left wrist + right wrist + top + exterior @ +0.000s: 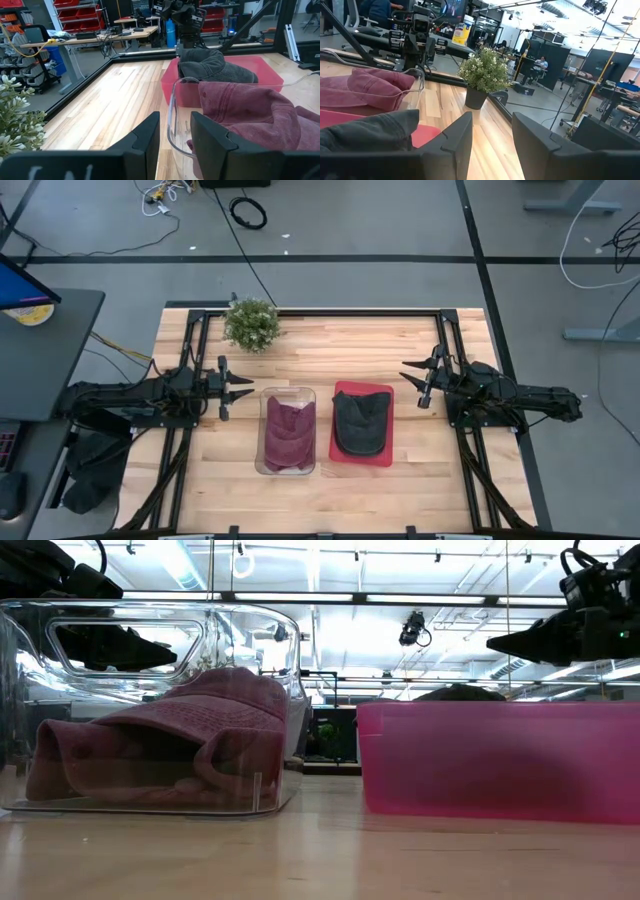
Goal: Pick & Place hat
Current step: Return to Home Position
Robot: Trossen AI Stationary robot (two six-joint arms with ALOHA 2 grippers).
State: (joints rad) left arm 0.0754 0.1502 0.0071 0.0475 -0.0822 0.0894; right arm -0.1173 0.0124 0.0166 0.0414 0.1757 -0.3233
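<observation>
Overhead, low, wrists; shared red bin [362, 460]

A small potted plant [251, 323] with pale flowers stood near the back edge of the wooden worktop [330, 345], left of centre. On the grey floor behind it, a coiled black cable [248, 213] lay near a tangle of white leads [165, 195]. A grey stand [60, 350] carrying a blue-lit screen [18, 285] sat left of the worktop. Across the room, a person [542, 63] sat at a desk.

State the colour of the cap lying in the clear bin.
The cap is maroon, a faded dark red; the high view shows it best, inside the clear bin.
</observation>
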